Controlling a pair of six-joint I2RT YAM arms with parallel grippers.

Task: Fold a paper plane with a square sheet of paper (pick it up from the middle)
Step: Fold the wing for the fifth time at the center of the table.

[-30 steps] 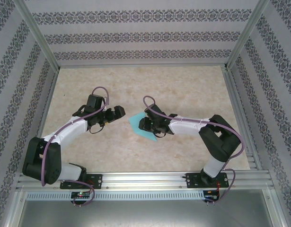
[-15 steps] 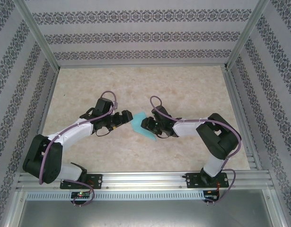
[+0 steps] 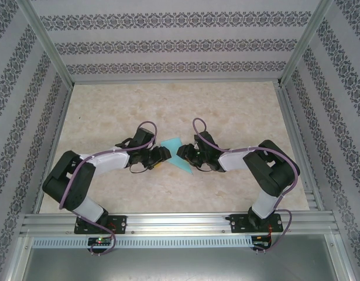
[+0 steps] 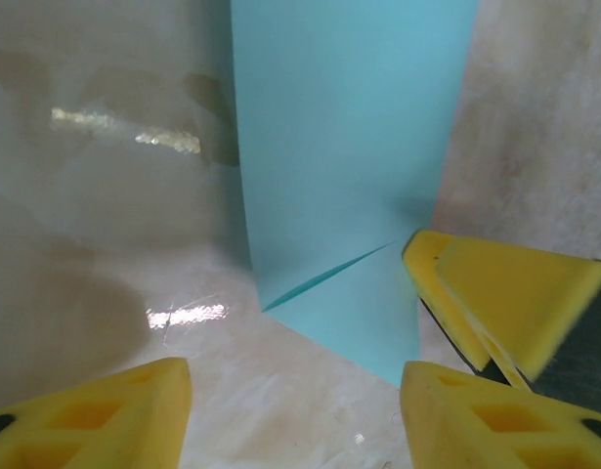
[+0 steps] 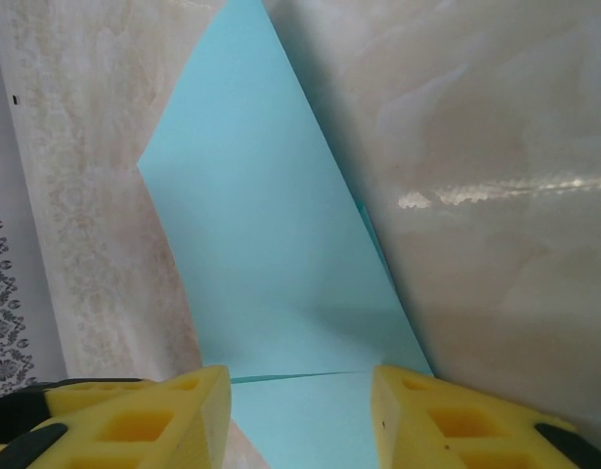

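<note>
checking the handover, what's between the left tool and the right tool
The turquoise paper lies between the left tool and the right tool in the top view; nothing else sits there, just the pale table around it.

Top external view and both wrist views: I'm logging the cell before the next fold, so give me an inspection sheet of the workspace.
Surface: beige marbled table, glossy glare spots in the wrist views.
Job's things: turquoise sheet of paper, part folded, lies between the two tools; a crease shows in both wrist views.
Clutter: nothing seen.
Grippers: left tool sits at the paper's left edge, yellow fingers apart. Right tool straddles the paper from the other side; it is not pinching.
Cables: purple cable loops over each wrist.
Surroundings: patterned wallpaper panels, aluminium frame rail at the near edge.
</note>
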